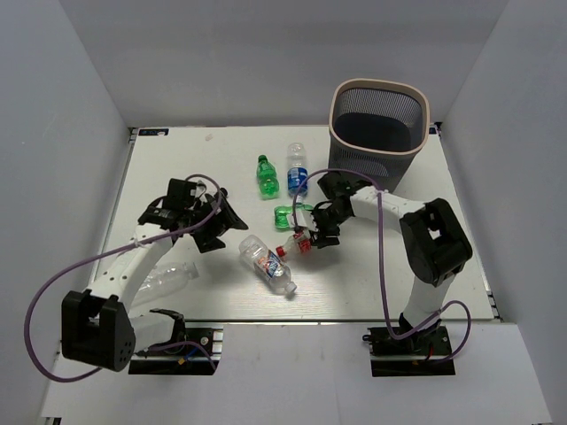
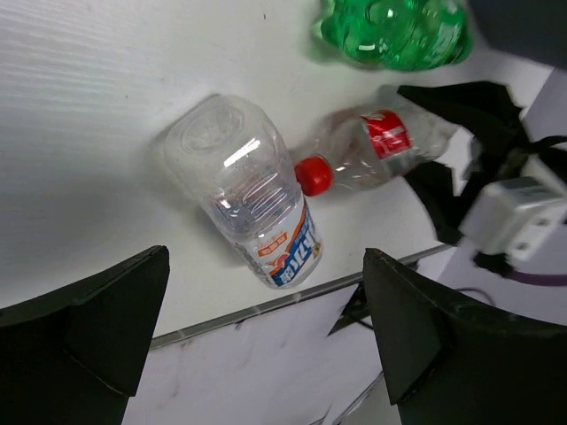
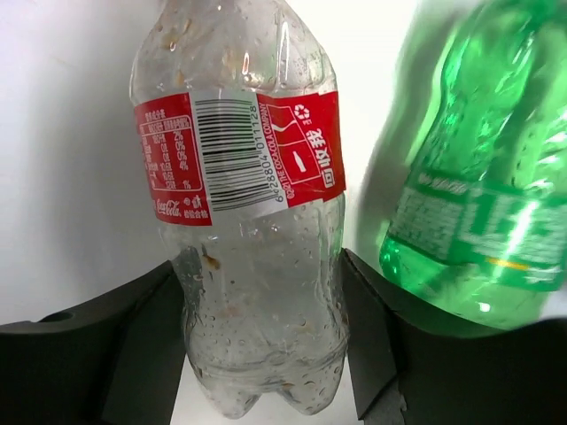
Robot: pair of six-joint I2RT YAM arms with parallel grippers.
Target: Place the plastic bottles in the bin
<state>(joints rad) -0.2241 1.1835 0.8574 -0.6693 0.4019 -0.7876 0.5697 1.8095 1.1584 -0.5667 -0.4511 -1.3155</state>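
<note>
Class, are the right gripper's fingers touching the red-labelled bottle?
Touching. Right wrist view: both right gripper fingers meet the sides of the red-labelled bottle, no gap.

Six bottles lay or stood on the one table [image 1: 177, 159]. Two were green: a far green bottle [image 1: 267, 178] and a near green bottle [image 1: 285, 215]. Four were clear: one blue-label bottle [image 1: 297, 170], one red-label bottle [image 1: 295, 242], one orange-label bottle [image 1: 268, 264] and one plain bottle [image 1: 170, 277], whose label could not be made out. Red caps numbered one, on the red-label bottle. There was one bin [image 1: 379, 133]. Two arms were in view: one left arm [image 1: 133, 257] and one right arm [image 1: 430, 239].
</note>
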